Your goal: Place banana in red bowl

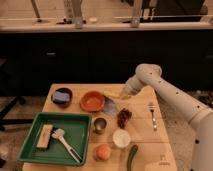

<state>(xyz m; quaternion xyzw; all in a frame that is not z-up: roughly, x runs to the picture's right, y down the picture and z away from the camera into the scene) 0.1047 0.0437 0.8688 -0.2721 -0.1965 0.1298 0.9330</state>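
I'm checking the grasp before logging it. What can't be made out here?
- Camera view: the gripper sits at the banana's right end, right of the red bowl; its wrist hides any contact.
- Camera view: the arm's base is cut off by the right edge.
- Camera view: the dark bowl's blue contents are too small to identify.
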